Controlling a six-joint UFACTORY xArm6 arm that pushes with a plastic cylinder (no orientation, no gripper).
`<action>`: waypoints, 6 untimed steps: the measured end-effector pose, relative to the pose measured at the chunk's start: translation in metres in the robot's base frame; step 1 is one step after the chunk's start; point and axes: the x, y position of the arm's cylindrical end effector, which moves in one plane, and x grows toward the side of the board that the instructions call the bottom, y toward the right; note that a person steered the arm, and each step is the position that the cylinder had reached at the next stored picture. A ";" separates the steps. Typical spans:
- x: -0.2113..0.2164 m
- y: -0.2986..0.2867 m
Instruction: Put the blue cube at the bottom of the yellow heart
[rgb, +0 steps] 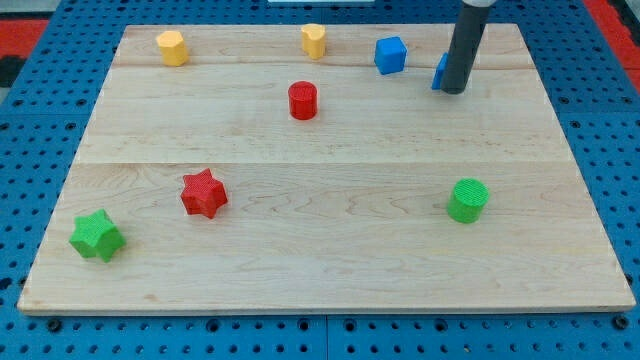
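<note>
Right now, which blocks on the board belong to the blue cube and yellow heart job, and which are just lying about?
Job: blue cube; yellow heart; my tip.

Lying about: yellow hexagonal block; red cylinder; red star; green star; green cylinder; partly hidden blue block.

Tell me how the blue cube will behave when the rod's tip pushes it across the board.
The blue cube sits flat on smooth wood, so it should slide, not roll. It looks small, probably light. An off-centre push would likely spin it.

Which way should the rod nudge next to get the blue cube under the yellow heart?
Probably shift my tip up and leftward, to the blue cube's right side. It currently sits against another blue block, while the yellow heart lies left of the cube.
</note>
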 end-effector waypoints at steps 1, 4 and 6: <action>-0.026 0.000; -0.061 -0.051; -0.062 -0.149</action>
